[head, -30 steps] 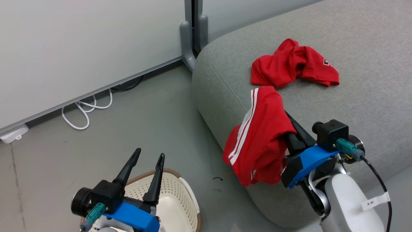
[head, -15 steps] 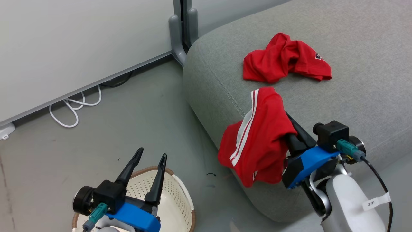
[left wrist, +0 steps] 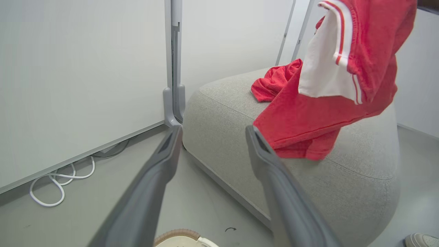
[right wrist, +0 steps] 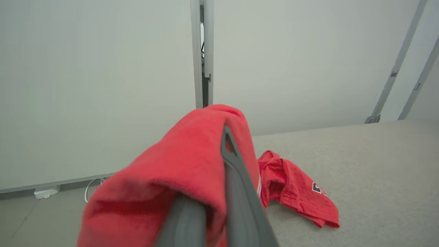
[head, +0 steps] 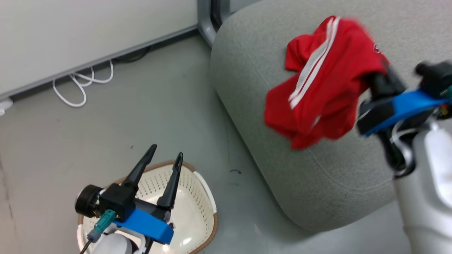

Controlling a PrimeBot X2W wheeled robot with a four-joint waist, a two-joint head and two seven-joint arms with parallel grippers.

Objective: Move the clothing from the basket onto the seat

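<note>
My right gripper (head: pixel 379 79) is shut on a red garment with white stripes (head: pixel 317 91), which hangs in the air over the front part of the grey seat (head: pixel 317 183). In the right wrist view the garment (right wrist: pixel 178 178) drapes over my fingers (right wrist: pixel 236 178). A plain red shirt (right wrist: pixel 295 195) lies crumpled on the seat (right wrist: pixel 377 164) beyond it. My left gripper (head: pixel 166 151) stands open and empty above the cream basket (head: pixel 211 208) on the floor. What lies at the basket's bottom is hidden by the arm.
A white cable (head: pixel 81 91) loops on the grey floor by the wall panels, and a grey post foot (head: pixel 206 21) stands by the seat's far corner. A shoe (left wrist: pixel 422 240) shows at the seat's near right end. Open floor lies between basket and seat.
My right gripper has lifted the striped garment up and farther over the seat, in front of the red shirt. The head view has shifted. The left gripper stays open over the basket.
</note>
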